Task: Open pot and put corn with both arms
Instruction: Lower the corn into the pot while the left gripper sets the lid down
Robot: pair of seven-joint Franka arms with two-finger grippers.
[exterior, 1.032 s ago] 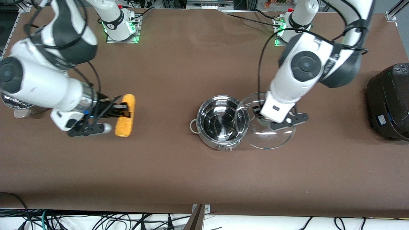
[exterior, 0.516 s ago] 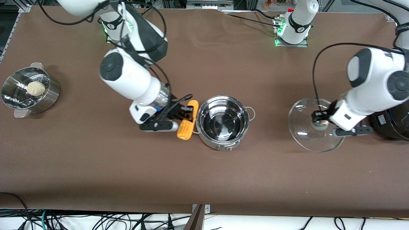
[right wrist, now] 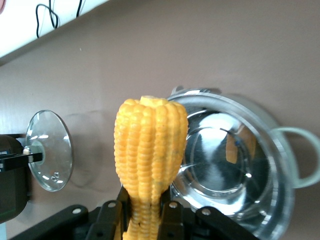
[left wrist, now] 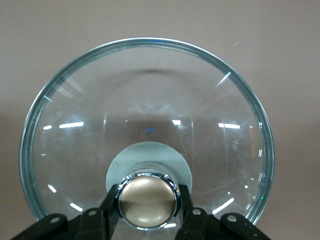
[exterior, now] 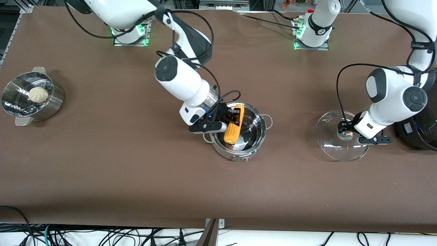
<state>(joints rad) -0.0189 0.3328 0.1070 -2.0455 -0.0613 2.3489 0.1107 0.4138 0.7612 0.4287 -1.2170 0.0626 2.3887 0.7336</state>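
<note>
Now one pot (exterior: 239, 135), lidless, mid-table; one corn (exterior: 235, 125) clamped by right gripper (exterior: 233, 120) over it. One lid (exterior: 338, 140), 3 o'clock of pot, knob (left wrist: 147, 205) pinched by left gripper (exterior: 345, 131). Steamer (exterior: 51, 106) at 9 o'clock, one bun (exterior: 38, 94) inside.

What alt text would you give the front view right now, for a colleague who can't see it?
The right pincer holds the corn over the open pot at the table's middle. Toward the left arm's end, the left pincer grips the knob of the glass lid, beside a black cooker. A steamer pot with a bun stands toward the right arm's end.
</note>
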